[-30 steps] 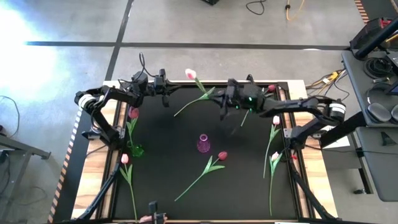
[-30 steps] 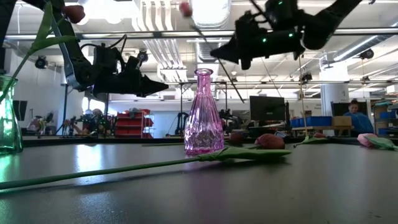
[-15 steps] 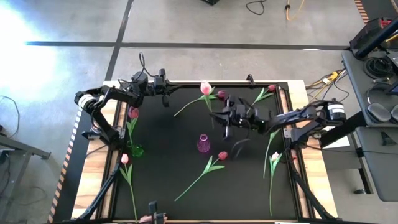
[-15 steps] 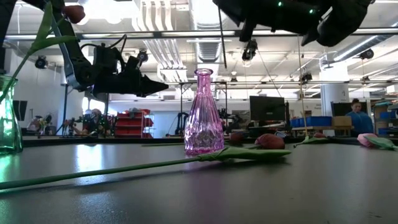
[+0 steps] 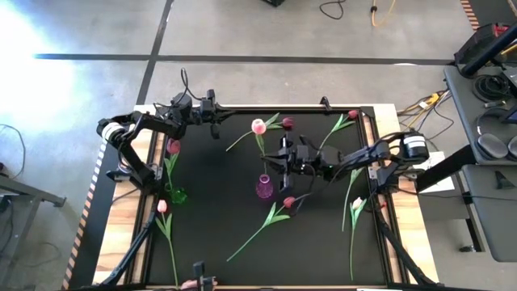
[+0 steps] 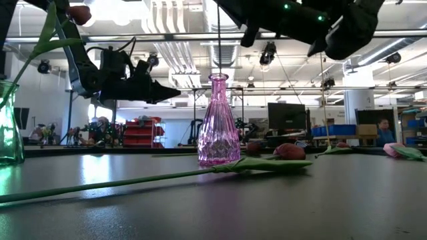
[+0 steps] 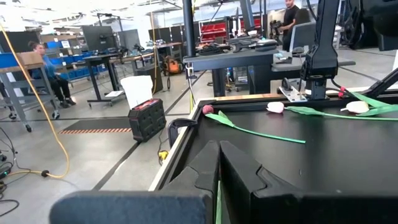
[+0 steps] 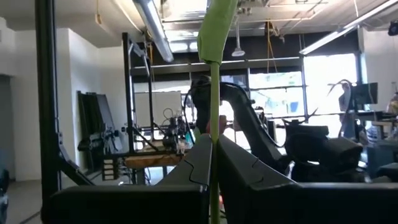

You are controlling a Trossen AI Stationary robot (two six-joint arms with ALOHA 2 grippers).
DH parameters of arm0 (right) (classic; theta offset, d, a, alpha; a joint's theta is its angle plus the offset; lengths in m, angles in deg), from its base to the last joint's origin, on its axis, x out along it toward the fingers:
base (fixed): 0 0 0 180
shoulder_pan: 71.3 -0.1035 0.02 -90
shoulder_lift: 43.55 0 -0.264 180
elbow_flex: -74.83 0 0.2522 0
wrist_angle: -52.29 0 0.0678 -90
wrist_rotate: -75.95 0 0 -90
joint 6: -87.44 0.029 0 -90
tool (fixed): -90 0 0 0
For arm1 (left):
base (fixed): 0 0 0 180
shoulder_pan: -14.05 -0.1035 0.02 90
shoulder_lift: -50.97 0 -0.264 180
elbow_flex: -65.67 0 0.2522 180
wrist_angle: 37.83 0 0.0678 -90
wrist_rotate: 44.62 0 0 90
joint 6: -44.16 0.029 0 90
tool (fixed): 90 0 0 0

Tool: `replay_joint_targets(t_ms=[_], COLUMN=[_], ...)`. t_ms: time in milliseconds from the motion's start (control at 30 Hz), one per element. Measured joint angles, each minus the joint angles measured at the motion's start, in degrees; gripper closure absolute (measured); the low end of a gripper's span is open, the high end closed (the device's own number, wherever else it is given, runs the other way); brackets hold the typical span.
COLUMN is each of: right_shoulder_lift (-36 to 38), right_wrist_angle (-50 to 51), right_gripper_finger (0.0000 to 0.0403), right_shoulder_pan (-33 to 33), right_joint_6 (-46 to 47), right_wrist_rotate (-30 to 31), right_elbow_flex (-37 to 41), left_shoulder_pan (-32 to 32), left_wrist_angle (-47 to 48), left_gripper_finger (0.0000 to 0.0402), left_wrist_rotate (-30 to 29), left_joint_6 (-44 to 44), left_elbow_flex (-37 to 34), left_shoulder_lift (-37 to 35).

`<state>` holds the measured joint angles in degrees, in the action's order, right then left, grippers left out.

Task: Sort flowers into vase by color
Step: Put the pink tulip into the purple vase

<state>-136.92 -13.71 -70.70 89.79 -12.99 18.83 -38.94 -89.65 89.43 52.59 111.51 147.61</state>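
A pink glass vase (image 5: 264, 187) (image 6: 219, 123) stands mid-table. My right gripper (image 5: 273, 158) is above it, shut on a pale pink flower (image 5: 258, 126) held upright. The stem's lower end (image 6: 218, 67) is at the vase's mouth; whether it is inside I cannot tell. A green vase (image 5: 176, 195) at the left holds a dark red flower (image 5: 173, 147). Other flowers lie flat: dark red ones (image 5: 288, 123) (image 5: 289, 202) (image 5: 353, 114), and pale ones (image 5: 356, 204) (image 5: 161, 206). My left gripper (image 5: 216, 123) (image 7: 219, 146) waits shut at the far left, above the table. My right gripper pinches the pale pink flower's stem (image 8: 214, 127) between its two fingers, below a green leaf (image 8: 217, 28). The fingers come about level from the table's right and lie across the stem. The flower hangs upright and clear of the table, head up, directly over the pink vase.
The black mat is bounded by a raised frame (image 5: 153, 162) with wooden strips at both sides. The flowers lying near the right edge and the near middle have long stems across the mat. Beyond the table are workbenches, and a person (image 6: 383, 127) sits far off.
My right gripper has gone from the far edge toward the table's middle and left, over the pink vase, tipping as it went. Its flower has swung from slanting to upright, and the stem's lower end now meets the vase's mouth.
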Motion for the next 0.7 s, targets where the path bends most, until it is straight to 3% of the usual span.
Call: replay_joint_targets(t_ms=[333, 700], right_shoulder_lift=[-0.76, -6.38], right_wrist_angle=[-0.95, -6.11], right_gripper_finger=[0.0392, 0.0392], right_shoulder_pan=[-1.53, -1.84], right_joint_6=[0.82, -0.13], right_wrist_rotate=[0.46, 0.56], right_elbow_flex=[-0.88, -0.62], left_shoulder_pan=[0.00, 0.01], left_wrist_angle=[0.00, 0.00], left_gripper_finger=[0.0402, 0.0402], left_wrist_rotate=[0.00, 0.00], left_joint_6=[0.24, 0.07], left_elbow_flex=[0.00, 0.00], left_shoulder_lift=[0.00, 0.00])
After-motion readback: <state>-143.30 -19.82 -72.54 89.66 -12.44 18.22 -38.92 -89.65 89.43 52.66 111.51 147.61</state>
